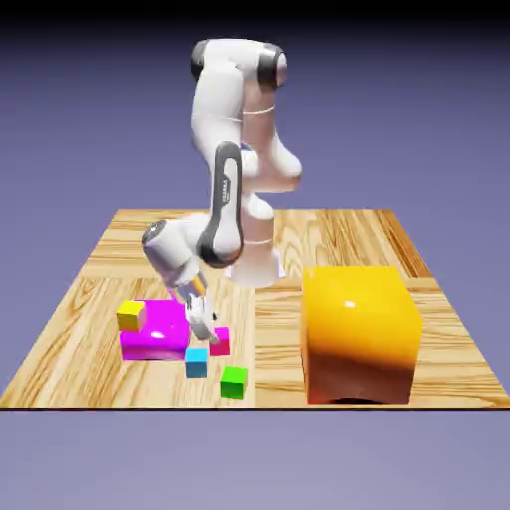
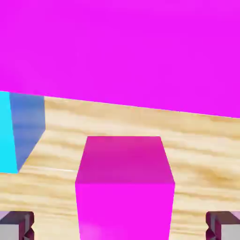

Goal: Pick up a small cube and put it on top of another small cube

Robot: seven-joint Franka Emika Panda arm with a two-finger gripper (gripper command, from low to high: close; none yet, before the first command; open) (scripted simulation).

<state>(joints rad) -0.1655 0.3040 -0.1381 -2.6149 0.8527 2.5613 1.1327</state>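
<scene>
Your pincer is spread wide, the small magenta cube between its tips at the hand view's bottom centre, seemingly ungripped. You're lined up, I judge; grasping, lifting and stacking all remain.

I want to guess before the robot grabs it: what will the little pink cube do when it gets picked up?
The small pink cube looks stiff, with straight edges, so it probably won't squish. Its flat sides should suit the open gripper, and they'd likely keep it from rolling. It's small, so it may be light, but I can't be sure.
</scene>
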